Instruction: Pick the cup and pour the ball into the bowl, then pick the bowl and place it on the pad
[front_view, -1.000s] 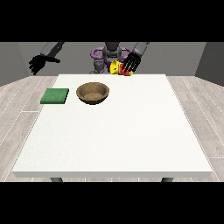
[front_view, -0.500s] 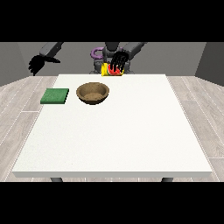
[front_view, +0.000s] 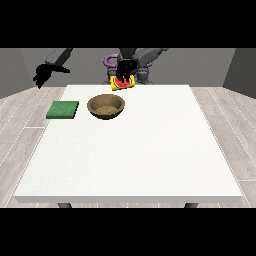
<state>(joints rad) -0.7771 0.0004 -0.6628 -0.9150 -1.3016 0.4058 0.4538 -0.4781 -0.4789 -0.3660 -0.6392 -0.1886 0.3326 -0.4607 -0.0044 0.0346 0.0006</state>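
Note:
A brown wooden bowl (front_view: 106, 106) stands on the white table (front_view: 150, 150) left of centre, towards the far side. The green pad (front_view: 63, 109) lies flat to its left. The yellow and red cup (front_view: 122, 83) is held tilted just behind the bowl, above the table's far edge. The hand at the view's right (front_view: 126, 69) comes down on the cup from above, fingers curled round it. I cannot make out a ball. The hand at the view's left (front_view: 42, 75) hangs in the air beyond the table's far left corner, fingers relaxed and pointing down, holding nothing.
The robot's torso (front_view: 134, 60) stands behind the far edge, a purple ring (front_view: 109, 61) beside it. White tabletop stretches from the bowl towards the near edge and the right side. Wood-look floor surrounds the table.
The hand at the view's right closed over the cup and moved it left, towards the bowl, tilting it. The hand at the view's left turned its fingers downward.

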